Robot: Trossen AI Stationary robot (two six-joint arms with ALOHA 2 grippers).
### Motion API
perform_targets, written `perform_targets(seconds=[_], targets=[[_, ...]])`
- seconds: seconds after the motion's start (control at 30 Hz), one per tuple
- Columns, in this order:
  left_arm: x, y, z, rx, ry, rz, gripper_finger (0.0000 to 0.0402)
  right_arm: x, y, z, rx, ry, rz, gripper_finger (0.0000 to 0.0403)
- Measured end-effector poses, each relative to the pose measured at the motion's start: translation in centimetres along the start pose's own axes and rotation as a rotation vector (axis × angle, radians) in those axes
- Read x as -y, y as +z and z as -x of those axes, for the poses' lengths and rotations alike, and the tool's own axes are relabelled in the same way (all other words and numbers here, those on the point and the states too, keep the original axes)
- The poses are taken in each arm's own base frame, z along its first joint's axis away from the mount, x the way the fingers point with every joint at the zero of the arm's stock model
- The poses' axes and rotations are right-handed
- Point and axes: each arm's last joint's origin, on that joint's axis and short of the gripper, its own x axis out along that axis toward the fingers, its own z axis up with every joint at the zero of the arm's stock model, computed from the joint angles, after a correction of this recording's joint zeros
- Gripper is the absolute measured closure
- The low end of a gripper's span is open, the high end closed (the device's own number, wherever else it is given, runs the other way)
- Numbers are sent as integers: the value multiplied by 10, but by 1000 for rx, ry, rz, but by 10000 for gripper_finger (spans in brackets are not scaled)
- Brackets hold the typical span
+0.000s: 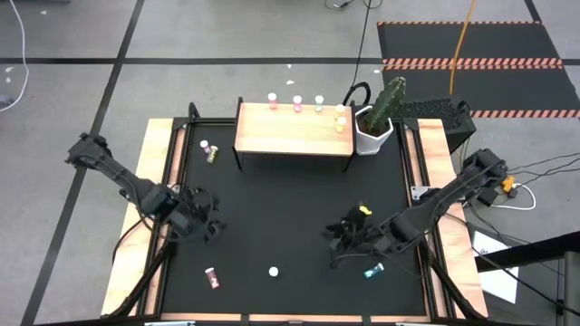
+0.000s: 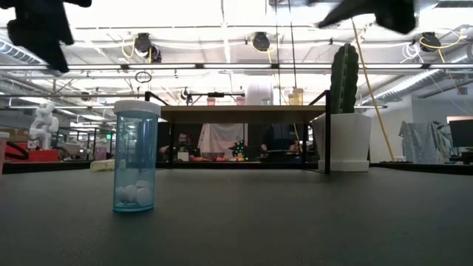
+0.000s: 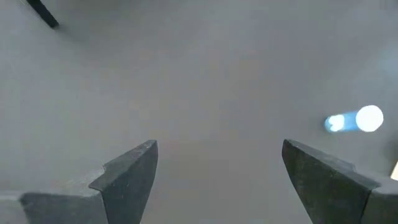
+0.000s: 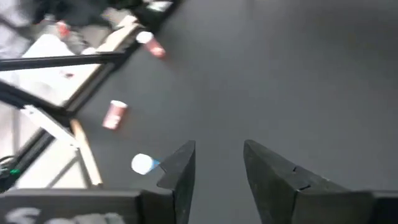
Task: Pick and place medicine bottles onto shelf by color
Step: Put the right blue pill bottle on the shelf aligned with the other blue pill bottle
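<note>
Light-wood shelf (image 1: 294, 136) serves as our reference. We count five medicine bottles along its far edge: pink (image 1: 272, 98), pink (image 1: 296, 101), pale green (image 1: 318, 101), and two yellowish ones (image 1: 341, 116) at the cactus (image 1: 390, 101) end.

Outstanding, in our judgement, are two bottles just off the shelf's left end (image 1: 208, 151), a pink bottle (image 1: 212, 277), a white-capped one (image 1: 273, 271) and a teal bottle (image 1: 372, 270), all well in front of it.

The right gripper (image 1: 349, 231) hovers in front of the shelf, jaws narrowly parted and grasping nothing. The left gripper (image 1: 207, 222) waits left of the shelf's front, jaws spread wide, empty.
</note>
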Motion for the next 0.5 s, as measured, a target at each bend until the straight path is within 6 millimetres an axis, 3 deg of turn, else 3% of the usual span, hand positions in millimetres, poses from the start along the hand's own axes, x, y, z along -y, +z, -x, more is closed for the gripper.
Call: perform_targets(seconds=[0.13, 0.33, 0.5], targets=[[15, -13, -16, -38, 55, -20, 57, 18, 1, 18, -37, -110, 36, 288], [35, -35, -37, -138, 80, -2, 57, 36, -9, 22, -220, -282, -10, 303], [48, -51, -48, -131, 70, -53, 57, 25, -13, 23, -347, -286, -146, 307]])
